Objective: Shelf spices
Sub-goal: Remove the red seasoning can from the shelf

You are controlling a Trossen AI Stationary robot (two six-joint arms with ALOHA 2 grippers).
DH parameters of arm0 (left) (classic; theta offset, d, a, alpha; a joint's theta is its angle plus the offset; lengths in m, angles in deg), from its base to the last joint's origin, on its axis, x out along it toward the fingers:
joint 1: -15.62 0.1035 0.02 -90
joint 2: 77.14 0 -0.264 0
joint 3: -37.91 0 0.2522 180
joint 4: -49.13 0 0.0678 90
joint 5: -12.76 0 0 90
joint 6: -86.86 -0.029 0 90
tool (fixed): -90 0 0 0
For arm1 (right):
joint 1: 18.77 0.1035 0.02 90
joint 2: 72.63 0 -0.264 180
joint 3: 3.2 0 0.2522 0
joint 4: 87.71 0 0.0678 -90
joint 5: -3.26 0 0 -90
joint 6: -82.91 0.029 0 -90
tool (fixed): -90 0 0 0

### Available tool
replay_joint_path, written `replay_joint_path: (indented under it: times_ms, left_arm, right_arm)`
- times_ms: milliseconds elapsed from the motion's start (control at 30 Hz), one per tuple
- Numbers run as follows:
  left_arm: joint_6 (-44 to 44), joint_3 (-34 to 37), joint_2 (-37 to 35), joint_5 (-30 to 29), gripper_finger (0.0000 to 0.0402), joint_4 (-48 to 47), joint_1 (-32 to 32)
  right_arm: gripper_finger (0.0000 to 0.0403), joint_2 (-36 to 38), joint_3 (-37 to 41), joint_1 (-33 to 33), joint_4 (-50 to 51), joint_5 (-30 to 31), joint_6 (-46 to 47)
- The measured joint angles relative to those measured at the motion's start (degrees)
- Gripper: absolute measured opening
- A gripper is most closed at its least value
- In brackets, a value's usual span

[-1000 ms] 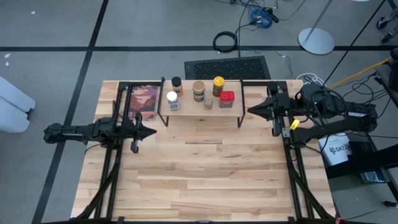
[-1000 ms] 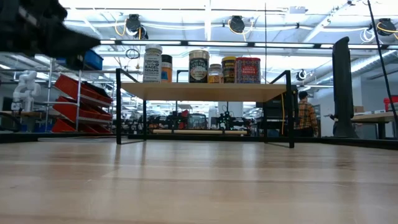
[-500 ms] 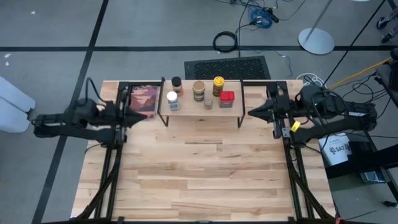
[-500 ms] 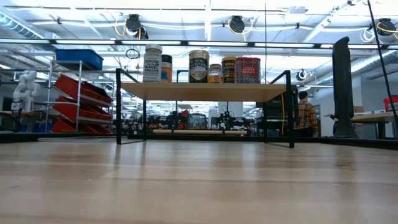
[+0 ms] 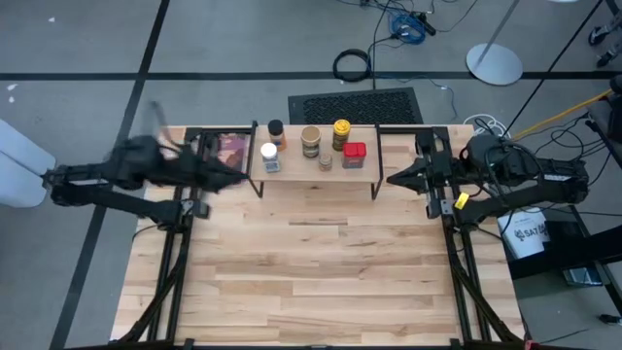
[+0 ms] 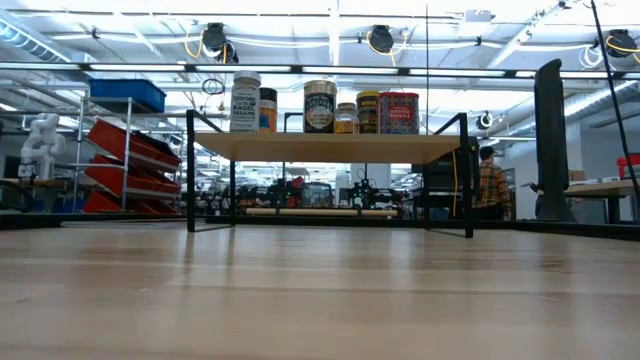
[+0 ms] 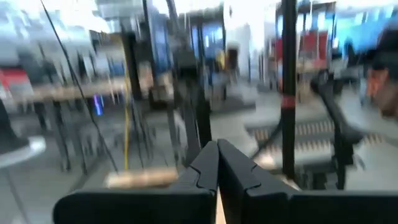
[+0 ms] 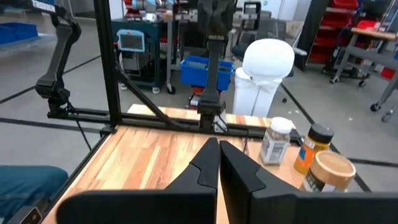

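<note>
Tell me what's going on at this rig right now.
Nothing is being handled. All six spice containers already stand on the small shelf at the table's far edge. The left gripper is shut and empty near the shelf's left end, its arm blurred with motion. The right gripper is shut and empty beside the shelf's right end.

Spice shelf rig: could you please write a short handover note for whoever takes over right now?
Left gripper: shut, empty, by the shelf's left end, near the framed picture.
Right gripper: shut, empty, beside the shelf's right end.
Shelf: at the table's far edge, holding all six spices: white-lidded jar, dark-lidded orange jar, tan jar, small grey-lidded jar, yellow-lidded jar, red box.
Done: shelving looks finished.
Left: no spices show on the table; probably just park the arms.
</note>
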Motion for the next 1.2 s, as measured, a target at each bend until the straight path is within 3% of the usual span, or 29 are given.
replay_joint_path:
  times_ms: [300, 567, 733, 1200]
  left_arm:
    - [3.6, 1.6, 5.8, -2.7, 0.0006, -5.6, -5.7]
    - [7.6, 1.6, 6.2, -19.1, 0.0006, -11.4, -13.4]
    - [7.5, 1.6, 6.1, -23.0, 0.0006, -11.2, -16.3]
    - [2.7, 1.6, 9.8, -24.6, 0.0006, -10.5, -15.9]
  right_arm:
    - [0.0, -1.9, 0.0, 0.0, 2.4, 0.2, 1.9]
    - [0.0, -4.1, 0.0, 0.0, 3.1, 0.3, 3.4]
    - [0.0, -4.4, 0.0, 0.0, 3.1, 1.4, 5.2]
    - [0.0, -5.3, 0.0, 0.0, 4.3, 3.2, 10.3]
